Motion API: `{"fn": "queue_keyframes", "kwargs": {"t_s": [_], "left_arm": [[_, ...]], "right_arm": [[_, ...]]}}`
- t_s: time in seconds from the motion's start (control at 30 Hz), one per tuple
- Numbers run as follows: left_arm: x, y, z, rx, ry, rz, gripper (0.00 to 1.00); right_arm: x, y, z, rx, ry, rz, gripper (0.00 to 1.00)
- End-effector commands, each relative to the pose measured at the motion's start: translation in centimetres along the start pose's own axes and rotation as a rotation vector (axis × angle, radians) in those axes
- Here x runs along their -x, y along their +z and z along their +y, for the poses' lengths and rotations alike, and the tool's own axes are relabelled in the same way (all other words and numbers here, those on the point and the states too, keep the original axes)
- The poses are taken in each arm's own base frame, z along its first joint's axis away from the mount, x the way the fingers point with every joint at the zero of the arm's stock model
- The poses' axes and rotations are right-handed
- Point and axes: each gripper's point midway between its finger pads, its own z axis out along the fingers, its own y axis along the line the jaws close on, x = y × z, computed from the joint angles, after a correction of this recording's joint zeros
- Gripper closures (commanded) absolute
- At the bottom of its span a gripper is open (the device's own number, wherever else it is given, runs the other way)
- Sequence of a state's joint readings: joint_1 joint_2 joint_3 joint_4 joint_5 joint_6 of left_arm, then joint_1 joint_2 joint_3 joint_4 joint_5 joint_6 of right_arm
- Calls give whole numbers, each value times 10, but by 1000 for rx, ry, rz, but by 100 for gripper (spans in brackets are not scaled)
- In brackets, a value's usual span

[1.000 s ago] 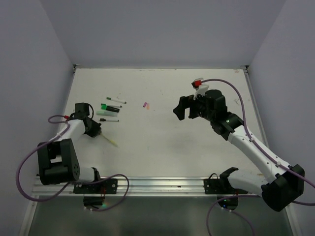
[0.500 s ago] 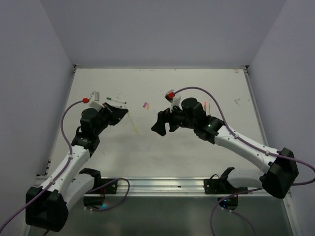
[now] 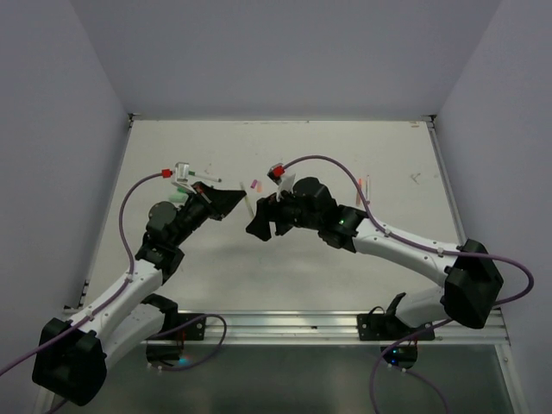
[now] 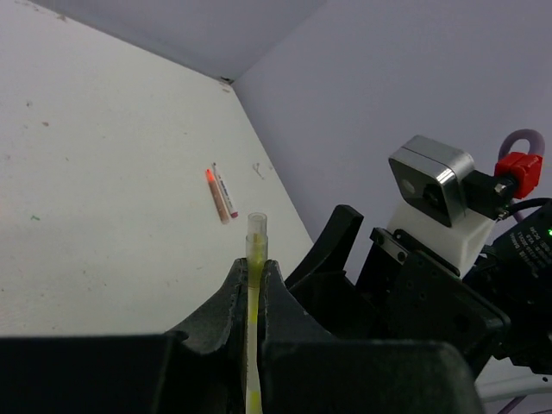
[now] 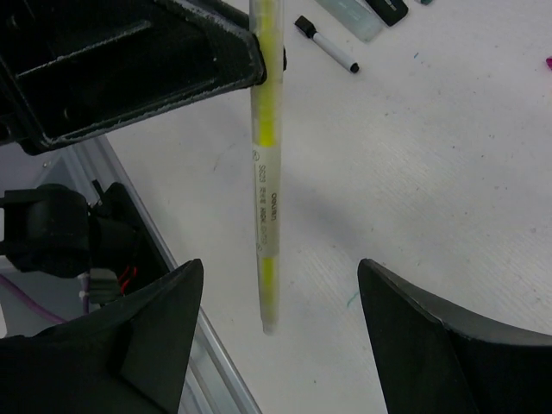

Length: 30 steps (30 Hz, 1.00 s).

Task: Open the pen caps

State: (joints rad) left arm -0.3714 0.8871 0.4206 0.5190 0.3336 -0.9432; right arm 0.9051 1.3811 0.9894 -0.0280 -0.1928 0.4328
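Note:
My left gripper (image 3: 239,198) is shut on a yellow pen (image 3: 247,205) and holds it above the middle of the table. In the left wrist view the pen (image 4: 256,246) sticks out beyond the shut gripper (image 4: 253,269). My right gripper (image 3: 261,221) is open and faces the pen's free end. In the right wrist view the pen (image 5: 265,164) hangs between the wide-open fingers (image 5: 159,332) without touching them, its clear end level with the gripper (image 5: 280,319). A small pink cap (image 3: 255,184) lies on the table behind them.
A black-capped white marker (image 5: 326,43) and a pale green pen (image 5: 349,15) lie on the table beyond the left gripper. A pink/orange pen (image 4: 221,191) lies toward the right side (image 3: 363,186). The aluminium rail (image 3: 285,321) runs along the near edge.
My left gripper has lifted the yellow pen off the table at the left and carried it to the middle. My right gripper has swung left, stayed open, and now straddles the pen's end.

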Motion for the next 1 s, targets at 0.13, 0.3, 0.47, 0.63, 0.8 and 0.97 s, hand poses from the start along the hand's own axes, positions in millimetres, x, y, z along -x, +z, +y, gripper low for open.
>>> {"fn": "queue_keyframes", "kwargs": {"t_s": [0.13, 0.3, 0.47, 0.63, 0.8, 0.97], "left_arm": [[7, -2, -28, -126, 25, -47, 100], [6, -1, -30, -131, 25, -40, 100], [8, 4, -30, -106, 81, -10, 71], [11, 8, -29, -67, 122, 25, 55], [10, 14, -31, -72, 124, 54, 55], [2, 19, -31, -88, 110, 105, 55]], "right_arm": [[41, 12, 17, 40, 5, -119, 43], [41, 10, 15, 29, -8, -122, 81], [38, 1, 8, -7, -53, -105, 100], [29, -6, 4, -23, -97, -71, 100], [23, -9, 6, -6, -122, -45, 100], [22, -9, 7, 5, -135, -42, 100]]}}
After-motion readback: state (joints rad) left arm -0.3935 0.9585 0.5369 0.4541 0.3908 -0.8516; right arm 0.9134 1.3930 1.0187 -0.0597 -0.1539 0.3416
